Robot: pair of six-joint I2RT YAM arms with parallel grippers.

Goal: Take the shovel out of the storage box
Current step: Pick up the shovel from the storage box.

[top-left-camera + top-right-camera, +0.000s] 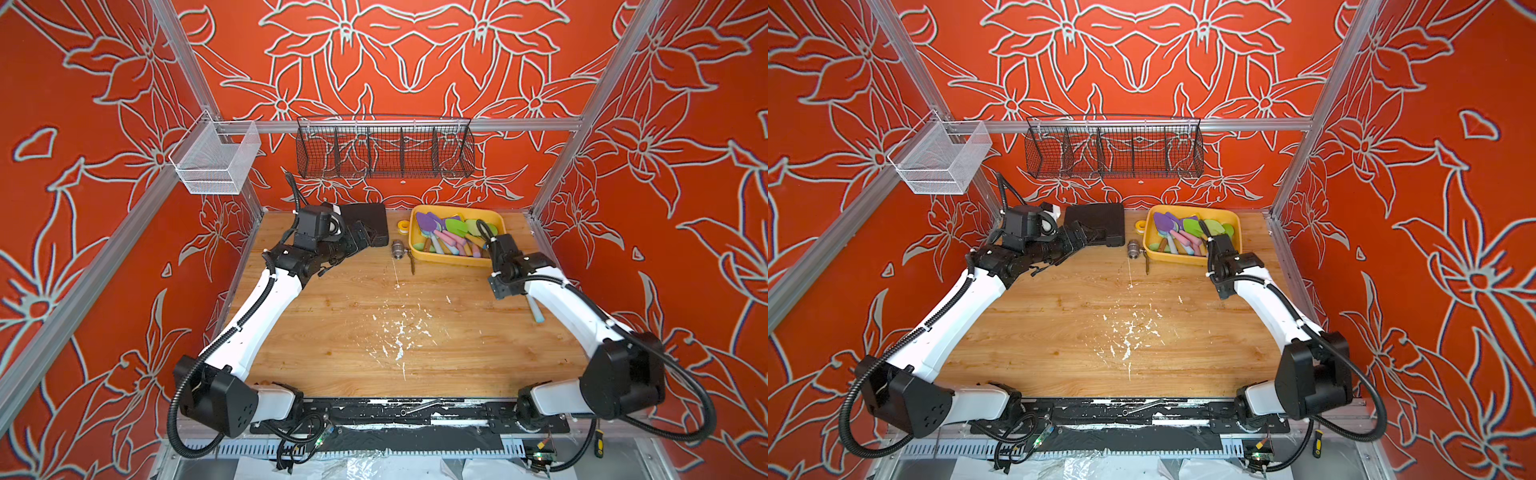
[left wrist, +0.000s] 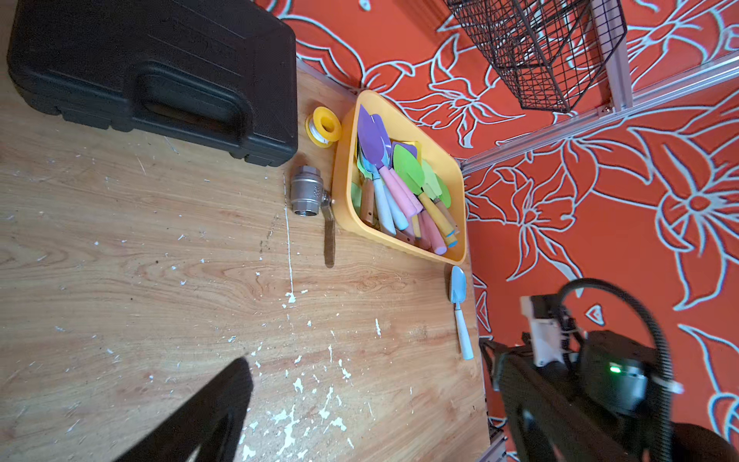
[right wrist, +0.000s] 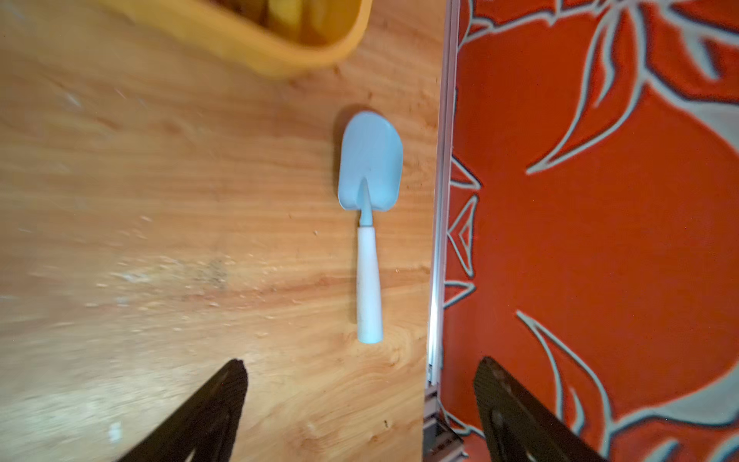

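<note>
- Right gripper (image 3: 360,363): jaws wide apart, empty.
- Light-blue shovel (image 3: 370,224): flat on wooden table (image 3: 160,240), near storage box (image 3: 280,60).
- Left gripper (image 1: 362,235): jaws spread, empty, beside black tool case (image 1: 372,218).

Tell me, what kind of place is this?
Probably a robot test booth, not a real workshop: two robot arms are mounted at a wooden table, boxed in by a metal frame with red flowered walls.

Wooden bench (image 1: 374,316), flecked with white; along its far edge a black tool case (image 2: 152,76), a yellow tape roll (image 2: 323,125) and a metal valve (image 2: 307,191) just beside the yellow-orange storage box (image 2: 343,180); a pale blue shovel (image 3: 368,280) lies flat near the right edge, apart from the box.
</note>
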